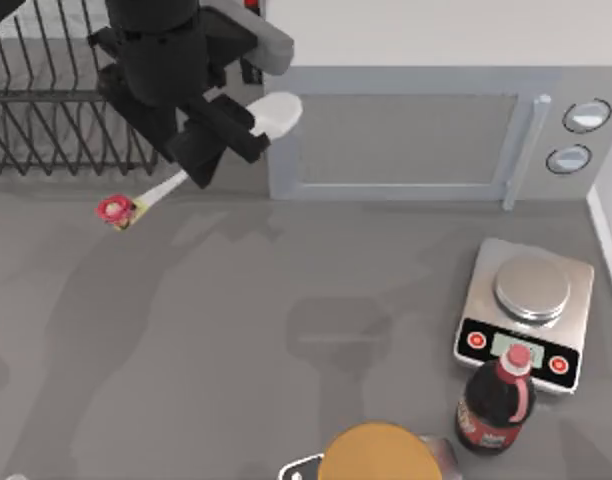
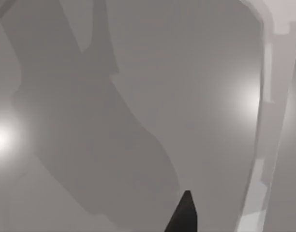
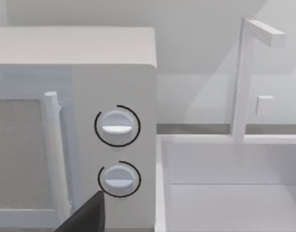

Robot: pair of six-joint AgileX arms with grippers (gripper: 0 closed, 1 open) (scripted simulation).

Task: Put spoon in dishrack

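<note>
The long white spoon (image 1: 277, 112) hangs above the table in front of the microwave's left end, its oval bowl towards the microwave. Its slim handle slants down-left to the red-and-yellow flower tip (image 1: 114, 209). My left gripper (image 1: 218, 146) is shut on the handle's middle, just right of the dark wire dishrack (image 1: 56, 120) at the table's far left. One dark fingertip (image 2: 185, 215) shows in the left wrist view over bare grey table. A dark finger (image 3: 86, 216) of my right gripper shows in the right wrist view, facing the microwave's knobs.
A grey microwave (image 1: 406, 135) stands along the back. A kitchen scale (image 1: 531, 310) and a dark red bottle (image 1: 496, 400) stand at the front right. An orange round thing (image 1: 376, 455) is at the front edge. A white sink (image 3: 235, 183) with a tap (image 3: 244, 72) lies right of the microwave.
</note>
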